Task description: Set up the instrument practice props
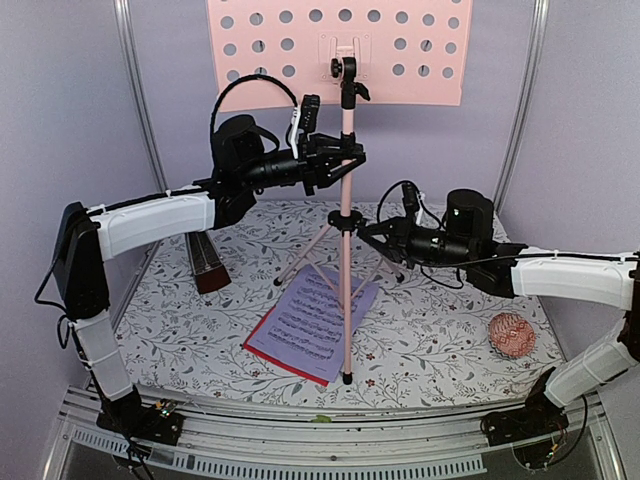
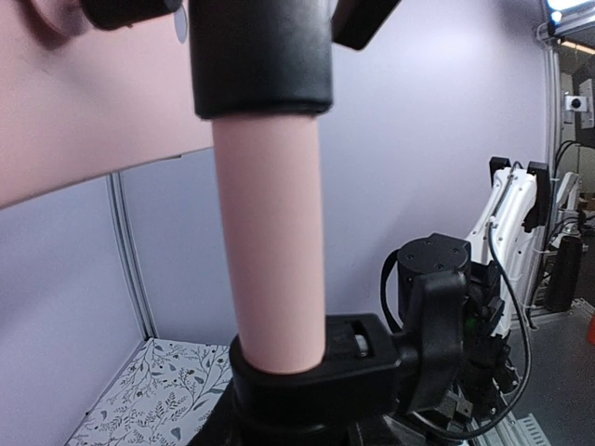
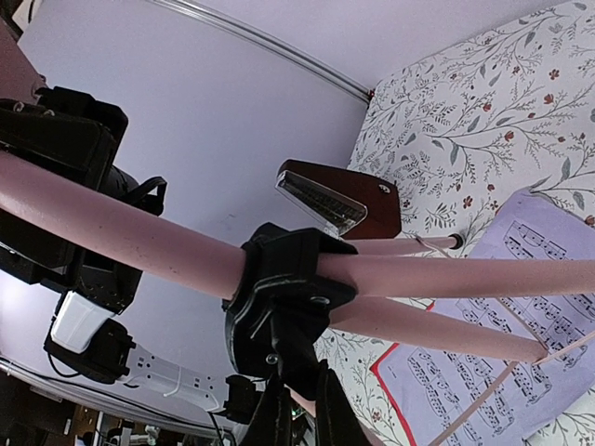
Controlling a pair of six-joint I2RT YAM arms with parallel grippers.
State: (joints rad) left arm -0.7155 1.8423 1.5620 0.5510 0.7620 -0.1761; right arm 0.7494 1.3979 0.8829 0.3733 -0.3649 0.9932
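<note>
Stand (image 1: 346,300) upright on the flowered counter (image 1: 450,330), its feet spread around the lilac and red sheets (image 1: 310,325). Jaws of the left arm (image 1: 160,222) clamp the pink pole high up, below the perforated desk; jaws of the right arm (image 1: 575,275) sit nearly closed on the black collar where the legs meet. The metronome (image 1: 205,262) sits at the left, apart from the stand

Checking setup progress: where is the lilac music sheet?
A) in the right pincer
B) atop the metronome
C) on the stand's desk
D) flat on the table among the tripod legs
D: the lilac music sheet lies flat on the floral table, between the music stand's feet.
</note>
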